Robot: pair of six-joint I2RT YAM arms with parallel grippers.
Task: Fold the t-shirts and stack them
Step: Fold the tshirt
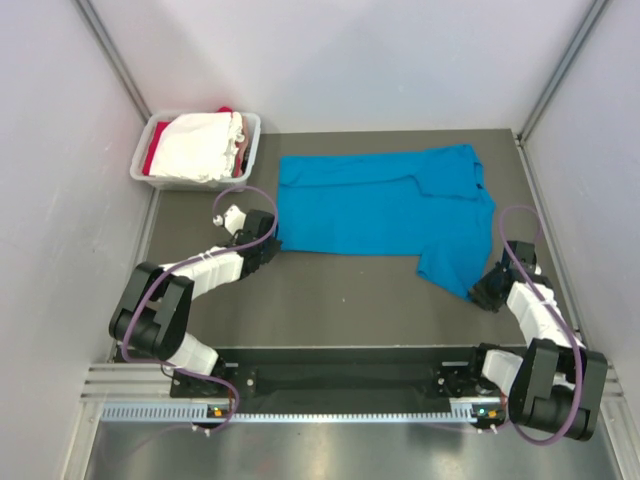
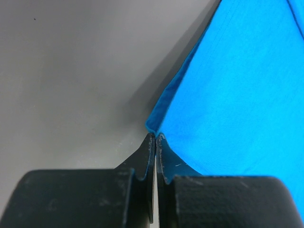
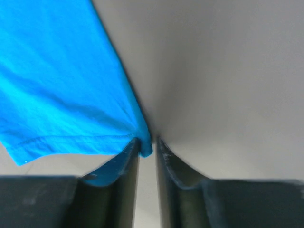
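Note:
A bright blue t-shirt (image 1: 380,205) lies spread across the back of the table, its right side folded down toward the front. My left gripper (image 1: 272,240) sits at the shirt's front-left corner. In the left wrist view this gripper (image 2: 156,135) is shut, pinching the corner of the blue cloth (image 2: 237,95). My right gripper (image 1: 480,290) is at the front-right corner. In the right wrist view its jaws (image 3: 148,142) stand a narrow gap apart, with the tip of the blue hem (image 3: 57,85) hanging between them. A white t-shirt (image 1: 200,145) and a red one (image 1: 150,160) lie in the tub.
The pale grey plastic tub (image 1: 254,122) stands at the back left corner, next to the left wall. Pale walls close in the grey table (image 1: 350,310) on the left, back and right. Both arm bases sit on the rail at the near edge.

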